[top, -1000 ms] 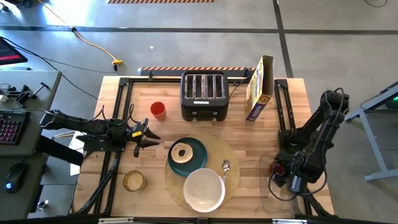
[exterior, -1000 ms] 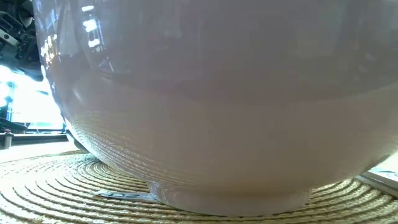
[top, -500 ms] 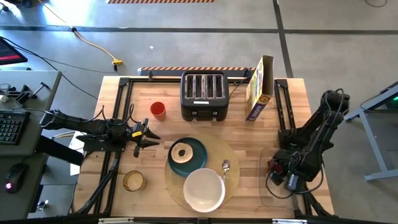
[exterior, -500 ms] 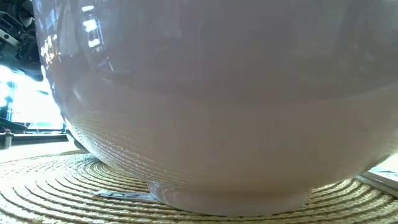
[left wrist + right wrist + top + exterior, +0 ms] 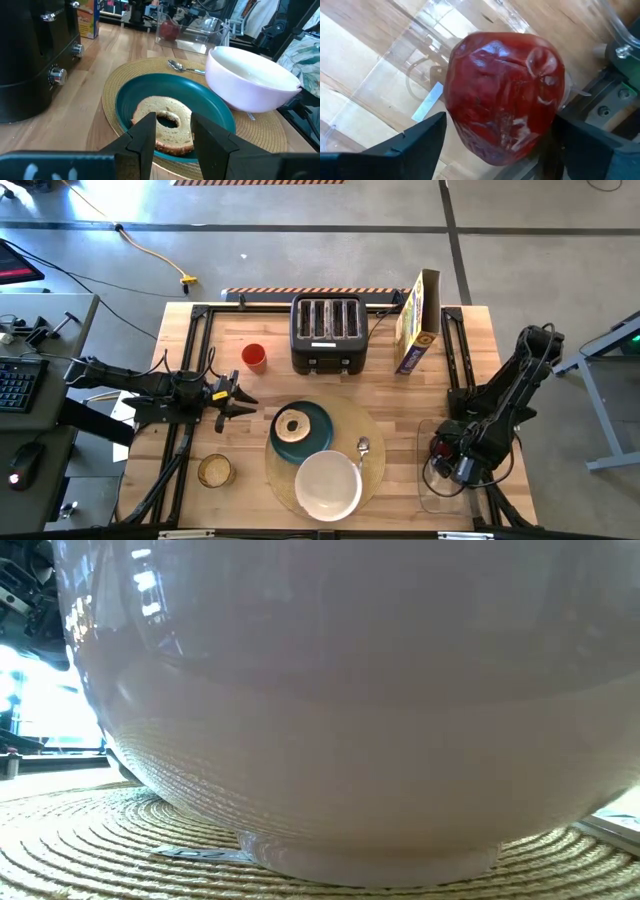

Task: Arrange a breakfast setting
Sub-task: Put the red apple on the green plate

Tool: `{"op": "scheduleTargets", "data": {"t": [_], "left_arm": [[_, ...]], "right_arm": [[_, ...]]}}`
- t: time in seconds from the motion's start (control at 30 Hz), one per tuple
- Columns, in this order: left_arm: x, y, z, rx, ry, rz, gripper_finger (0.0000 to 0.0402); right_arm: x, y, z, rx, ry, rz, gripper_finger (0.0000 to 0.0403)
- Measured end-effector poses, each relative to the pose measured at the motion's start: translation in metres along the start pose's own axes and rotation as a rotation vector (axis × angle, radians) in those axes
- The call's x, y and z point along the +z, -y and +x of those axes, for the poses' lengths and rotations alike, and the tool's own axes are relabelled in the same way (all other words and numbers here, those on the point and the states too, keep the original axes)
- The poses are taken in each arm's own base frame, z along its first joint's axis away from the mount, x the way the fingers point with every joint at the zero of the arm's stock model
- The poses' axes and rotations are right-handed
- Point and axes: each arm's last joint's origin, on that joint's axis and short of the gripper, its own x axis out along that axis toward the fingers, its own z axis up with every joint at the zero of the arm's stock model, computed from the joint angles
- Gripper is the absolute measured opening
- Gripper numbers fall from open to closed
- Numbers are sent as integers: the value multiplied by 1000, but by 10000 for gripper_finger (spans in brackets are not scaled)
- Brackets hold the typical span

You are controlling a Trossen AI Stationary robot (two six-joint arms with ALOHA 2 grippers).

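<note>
Mat (image 5: 372, 438): round, pale tan, woven in rings; lies on the table (image 5: 470, 370) at about 6 o'clock from the toaster (image 5: 327, 333), near the front edge.
Bowl (image 5: 327, 485): white, the largest dish, upright and empty; sits on the mat's front part, at 5 o'clock from the plate and just beside it. It fills the low view, foot on the weave.
Plate (image 5: 315, 425): dark teal, round, flat on the mat's 10 o'clock part, its edge overhanging the mat there.
Bagel (image 5: 292, 425): tan half, a ring lying flat with the hole facing up, on the plate toward its 9 o'clock side.
Spoon (image 5: 363, 448): small, metal, on the mat at 1 o'clock from the bowl; long axis runs about 12 to 6 o'clock, bowl end toward 12.
Red item (image 5: 505, 95): glossy, dark red, rounded and lumpy, narrower at one end; inside a clear tray (image 5: 428, 490) at the table's 4 o'clock corner.
Right gripper (image 5: 447, 457): down in the tray, fingers apart on either side of the red item; whether they press it I cannot tell.
Left gripper (image 5: 236, 397): at 9 o'clock from the plate, well clear of it, pointing toward 3 o'clock; fingers narrowly apart, holding nothing.
</note>
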Motion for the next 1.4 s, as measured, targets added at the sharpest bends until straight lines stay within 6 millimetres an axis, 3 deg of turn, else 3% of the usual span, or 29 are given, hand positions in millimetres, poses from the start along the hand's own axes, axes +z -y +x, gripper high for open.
{"op": "scheduleTargets", "data": {"t": [0.7, 0.97, 1.4], "left_arm": [[0, 0, 0, 0, 0, 0, 113], [0, 0, 0, 0, 0, 0, 113], [0, 0, 0, 0, 0, 0, 112]], "right_arm": [[-2, -2, 0, 10, -44, 4, 241], [-3, -5, -3, 29, -65, 5, 237], [-5, -15, -24, 87, -49, -1, 236]]}}
